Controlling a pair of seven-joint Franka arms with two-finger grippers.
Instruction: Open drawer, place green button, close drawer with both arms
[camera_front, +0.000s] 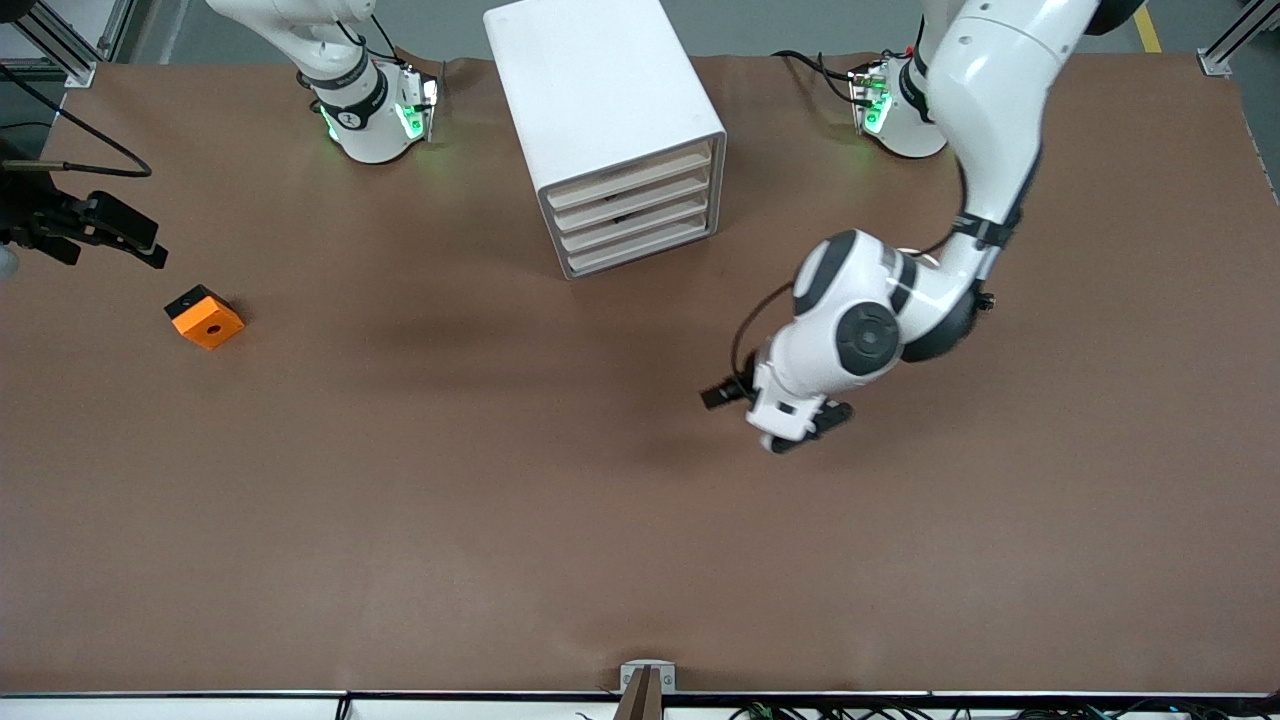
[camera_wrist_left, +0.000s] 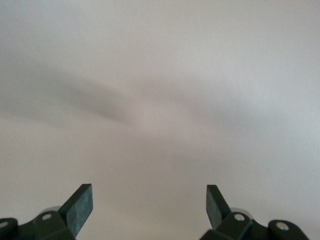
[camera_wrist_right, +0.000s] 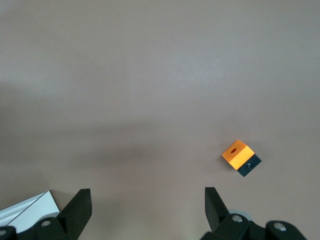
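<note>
The white cabinet (camera_front: 610, 120) stands near the robots' bases, all four drawers pushed in; the drawer fronts (camera_front: 640, 215) face the front camera. The button does not show in any view. My left gripper (camera_front: 785, 420) hangs low over bare table, nearer the front camera than the cabinet; in the left wrist view it (camera_wrist_left: 150, 200) is open and empty over plain brown mat. My right gripper (camera_front: 120, 235) is at the right arm's end of the table, up over the mat beside the orange block (camera_front: 204, 317); in the right wrist view it (camera_wrist_right: 147, 200) is open and empty.
The orange square block with a hole and a dark base also shows in the right wrist view (camera_wrist_right: 241, 157), apart from the fingers. A white corner (camera_wrist_right: 27, 210) shows at that view's edge. A brown mat (camera_front: 450, 480) covers the table.
</note>
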